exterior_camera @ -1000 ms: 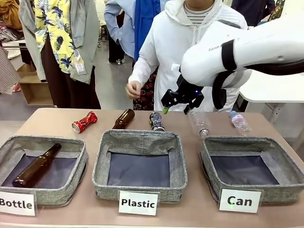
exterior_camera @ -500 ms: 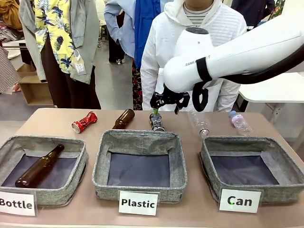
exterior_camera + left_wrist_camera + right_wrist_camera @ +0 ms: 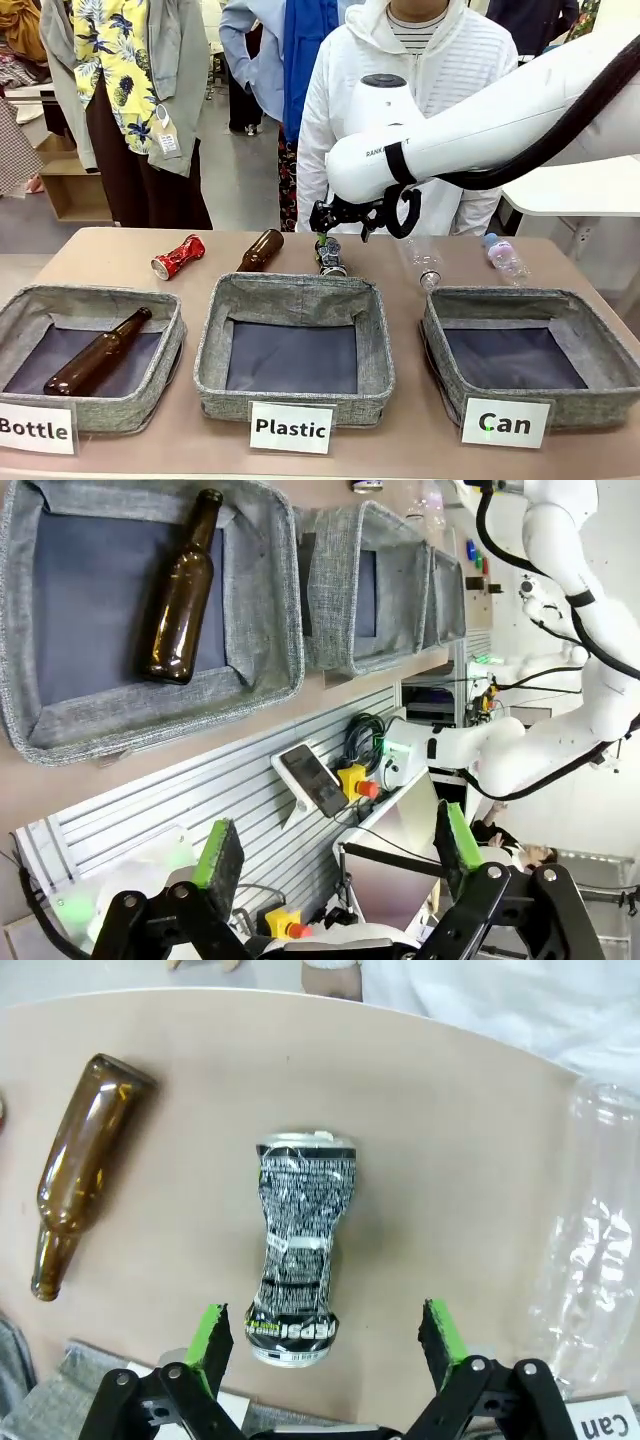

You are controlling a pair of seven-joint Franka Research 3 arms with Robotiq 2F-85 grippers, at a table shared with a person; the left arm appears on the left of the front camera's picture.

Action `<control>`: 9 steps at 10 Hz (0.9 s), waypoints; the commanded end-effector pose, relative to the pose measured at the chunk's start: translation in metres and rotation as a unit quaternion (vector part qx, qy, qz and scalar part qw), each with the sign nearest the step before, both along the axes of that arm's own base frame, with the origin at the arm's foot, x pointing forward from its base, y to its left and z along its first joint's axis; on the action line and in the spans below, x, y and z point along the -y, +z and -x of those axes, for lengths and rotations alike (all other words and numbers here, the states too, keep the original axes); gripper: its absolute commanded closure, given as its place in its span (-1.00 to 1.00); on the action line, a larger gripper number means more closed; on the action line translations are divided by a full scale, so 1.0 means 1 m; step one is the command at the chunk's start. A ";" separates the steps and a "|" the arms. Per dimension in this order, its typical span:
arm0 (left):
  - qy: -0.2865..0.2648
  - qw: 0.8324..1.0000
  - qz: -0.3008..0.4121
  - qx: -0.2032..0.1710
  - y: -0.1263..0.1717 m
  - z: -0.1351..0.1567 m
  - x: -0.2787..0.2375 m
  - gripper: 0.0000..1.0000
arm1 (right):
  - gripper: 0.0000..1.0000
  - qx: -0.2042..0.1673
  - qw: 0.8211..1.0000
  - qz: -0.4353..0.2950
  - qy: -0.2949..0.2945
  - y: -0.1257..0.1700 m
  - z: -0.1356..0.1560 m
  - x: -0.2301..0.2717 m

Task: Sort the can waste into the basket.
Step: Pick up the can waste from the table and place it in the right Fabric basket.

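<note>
Three baskets are sitting in a row along the table's (image 3: 100, 245) near edge: the Bottle basket (image 3: 90, 296) at left, the Plastic basket (image 3: 295, 288) in the middle, the Can basket (image 3: 500, 297) at right. A bottle (image 3: 95, 352) is lying in the Bottle basket. Behind the baskets, left to right, are lying a first can (image 3: 178, 257), a second bottle (image 3: 260, 250), a second can (image 3: 330, 257), a plastic bottle (image 3: 420, 262) and a far plastic bottle (image 3: 503, 255). The right gripper (image 3: 335, 232) is hanging over the second can.

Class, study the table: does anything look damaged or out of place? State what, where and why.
Both cans are crushed: the black can, pinched at its middle, lies behind the Plastic basket; the red can lies farther left. Neither is in the Can basket.
</note>
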State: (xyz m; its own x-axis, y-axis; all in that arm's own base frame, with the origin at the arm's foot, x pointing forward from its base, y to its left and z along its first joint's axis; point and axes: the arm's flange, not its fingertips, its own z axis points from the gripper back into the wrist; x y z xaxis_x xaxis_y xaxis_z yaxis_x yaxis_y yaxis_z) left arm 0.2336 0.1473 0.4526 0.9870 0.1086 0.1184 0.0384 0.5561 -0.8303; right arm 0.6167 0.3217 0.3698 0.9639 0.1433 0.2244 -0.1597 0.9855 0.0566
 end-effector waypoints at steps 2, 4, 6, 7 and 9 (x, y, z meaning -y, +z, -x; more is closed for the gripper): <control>0.004 1.000 -0.008 -0.007 -0.002 0.002 0.000 -1.00 | -1.00 -0.002 1.000 0.029 -0.004 -0.018 -0.015 -0.007; 0.004 1.000 -0.008 -0.007 -0.002 0.002 0.000 -1.00 | -1.00 -0.007 0.999 0.035 -0.004 -0.033 -0.019 -0.006; 0.004 1.000 -0.008 -0.007 -0.002 0.002 0.000 -1.00 | -1.00 -0.010 0.999 0.035 -0.003 -0.044 -0.020 -0.005; 0.004 1.000 -0.008 -0.007 -0.002 0.002 0.000 -1.00 | -1.00 -0.011 0.999 0.036 -0.001 -0.048 -0.019 -0.006; 0.004 1.000 -0.008 -0.007 -0.002 0.002 0.000 -1.00 | -0.42 -0.016 0.999 0.037 0.001 -0.054 -0.018 -0.008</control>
